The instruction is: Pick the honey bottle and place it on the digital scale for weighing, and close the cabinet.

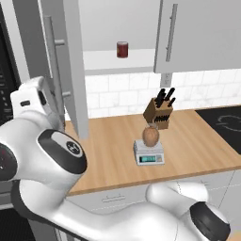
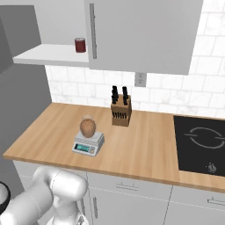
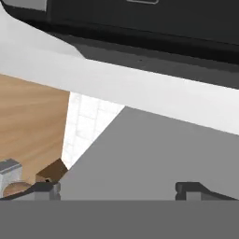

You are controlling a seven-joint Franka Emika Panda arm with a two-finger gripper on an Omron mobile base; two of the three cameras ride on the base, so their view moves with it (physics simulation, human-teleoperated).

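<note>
Counter (image 1: 113, 141): light wood, visible grain, matt.
Honey bottle (image 1: 150, 136) on scale (image 1: 149, 154): amber-brown, smooth, slight sheen. Scale: light grey plastic look, matt; bluish-green display strip on front.
Knife block (image 1: 158, 114) behind scale: brown wood; black handles, smooth.
Cabinet (image 1: 200, 35) above counter: flat grey doors, matt; bar handles metal-looking. Shelf inside white, smooth.
Red jar (image 1: 122, 49) on shelf: dark red, smooth.
Wall behind counter: white tile.
Hob (image 2: 200, 143) right of scale: black, glossy.
</note>
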